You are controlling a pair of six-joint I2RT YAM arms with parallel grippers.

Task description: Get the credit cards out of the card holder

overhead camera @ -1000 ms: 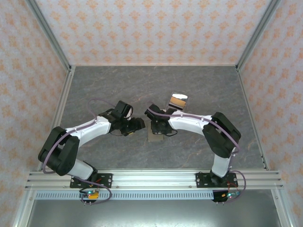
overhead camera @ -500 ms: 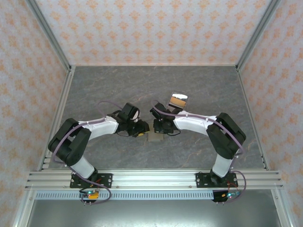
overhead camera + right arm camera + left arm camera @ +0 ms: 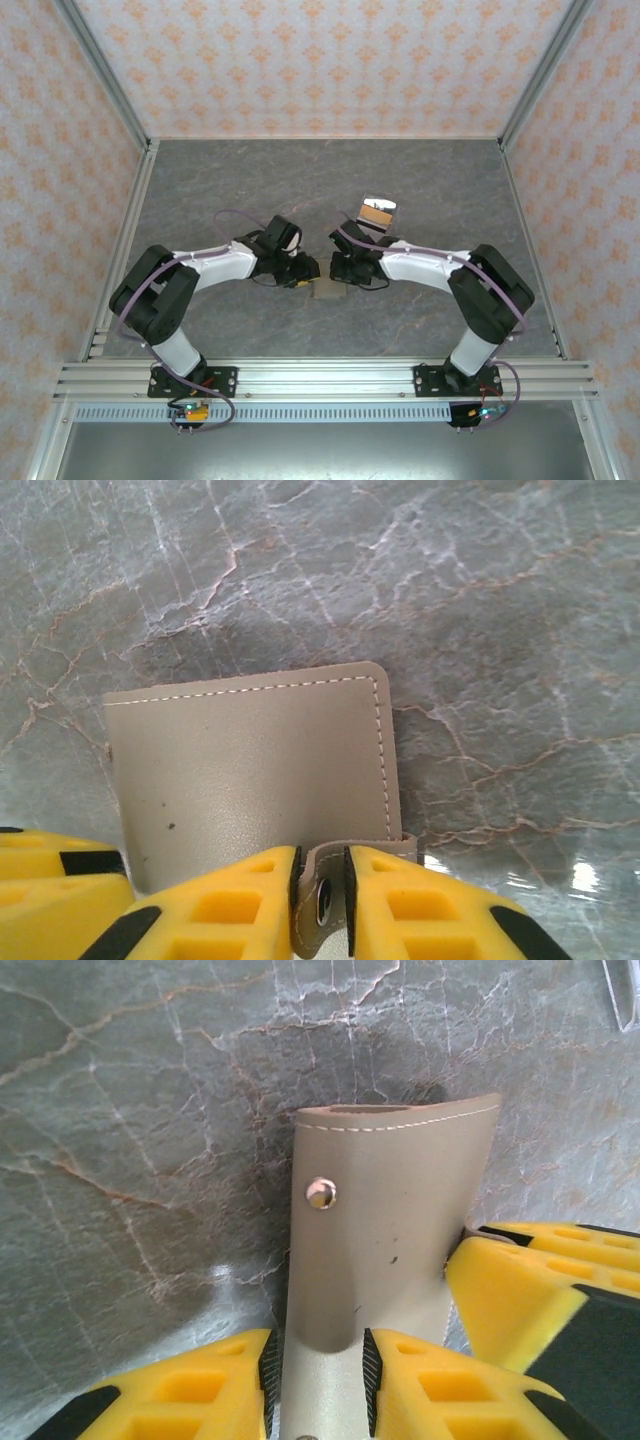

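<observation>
Grey marble tabletop [image 3: 220,180] carries the card holder [image 3: 325,291], which lies folded shut between the two grippers. The left gripper [image 3: 315,1380] is clamped on one edge of the holder, and the rest of the cover extends beyond its fingertips. The right gripper [image 3: 320,892] pinches the closure tab [image 3: 322,865], with the cover lying just ahead of its fingers.

Progress: none of the extraction is done. The holder is not yet opened and no credit cards are exposed (judged from the closed cover). Opening and card removal remain.

Change from one second earlier: the left gripper stood apart from the holder. It has since closed in and gripped, while the right gripper has turned slightly, almost in place.
</observation>
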